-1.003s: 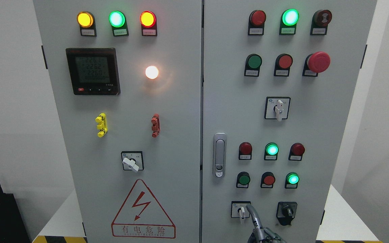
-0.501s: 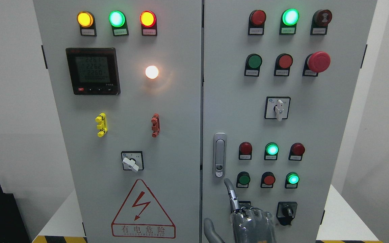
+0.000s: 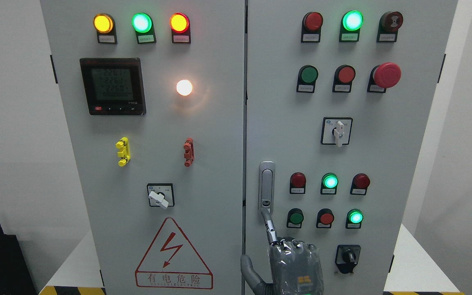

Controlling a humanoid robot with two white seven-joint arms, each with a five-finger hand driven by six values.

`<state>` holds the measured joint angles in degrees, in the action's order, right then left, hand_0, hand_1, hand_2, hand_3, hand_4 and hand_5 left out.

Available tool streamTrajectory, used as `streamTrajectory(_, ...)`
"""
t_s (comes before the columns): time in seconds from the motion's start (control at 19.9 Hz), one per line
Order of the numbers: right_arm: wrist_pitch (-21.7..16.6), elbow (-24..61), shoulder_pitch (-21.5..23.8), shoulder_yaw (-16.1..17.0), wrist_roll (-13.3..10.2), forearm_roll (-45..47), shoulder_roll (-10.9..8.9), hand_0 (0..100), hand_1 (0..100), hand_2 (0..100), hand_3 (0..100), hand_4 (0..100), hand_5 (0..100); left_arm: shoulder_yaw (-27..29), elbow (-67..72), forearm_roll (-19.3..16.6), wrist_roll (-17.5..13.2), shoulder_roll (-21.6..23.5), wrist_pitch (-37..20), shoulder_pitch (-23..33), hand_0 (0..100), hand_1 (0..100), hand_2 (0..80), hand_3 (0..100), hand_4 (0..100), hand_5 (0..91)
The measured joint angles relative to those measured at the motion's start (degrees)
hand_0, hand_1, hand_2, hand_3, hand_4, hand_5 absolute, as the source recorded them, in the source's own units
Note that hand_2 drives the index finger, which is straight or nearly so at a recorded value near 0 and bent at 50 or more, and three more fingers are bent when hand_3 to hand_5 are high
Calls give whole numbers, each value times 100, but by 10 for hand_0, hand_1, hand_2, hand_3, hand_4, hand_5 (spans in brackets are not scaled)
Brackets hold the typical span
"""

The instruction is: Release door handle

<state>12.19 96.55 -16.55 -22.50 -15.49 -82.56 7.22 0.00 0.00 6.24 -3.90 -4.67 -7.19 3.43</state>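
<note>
The silver door handle (image 3: 266, 186) is set upright in the left edge of the grey cabinet's right door (image 3: 285, 123), flush in its recess. My right hand (image 3: 291, 260) comes up from the bottom edge just below it. Its index finger (image 3: 269, 227) points straight up and the tip touches the handle's lower end, at the lock. The other fingers are curled into the palm and the thumb (image 3: 248, 268) sticks out to the left. The hand holds nothing. My left hand is out of view.
Rows of red and green buttons and lamps (image 3: 329, 181) sit right of the handle, with a black rotary switch (image 3: 347, 257) beside my hand. The left door (image 3: 154, 164) carries a meter, lamps, a selector switch and a warning triangle. White walls stand on both sides.
My right hand has risen from the bottom edge and moved left, from the white selector switch low on the right door to the handle's lower end. That switch is now hidden behind the hand.
</note>
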Motion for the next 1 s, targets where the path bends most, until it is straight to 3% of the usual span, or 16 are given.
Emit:
streamTrajectory(0.4,121,-131,-45,-4,225,-37,3,342,371,80,1000,1000,995,0,0,0,19,0,0,0,120,389,0,0,0,0)
streamTrajectory(1.0,133,-193,-121,86,266,-39,6,343,372,80,1000,1000,996,0,0,0,-2,0,0,0,120,389,0,0,0,0)
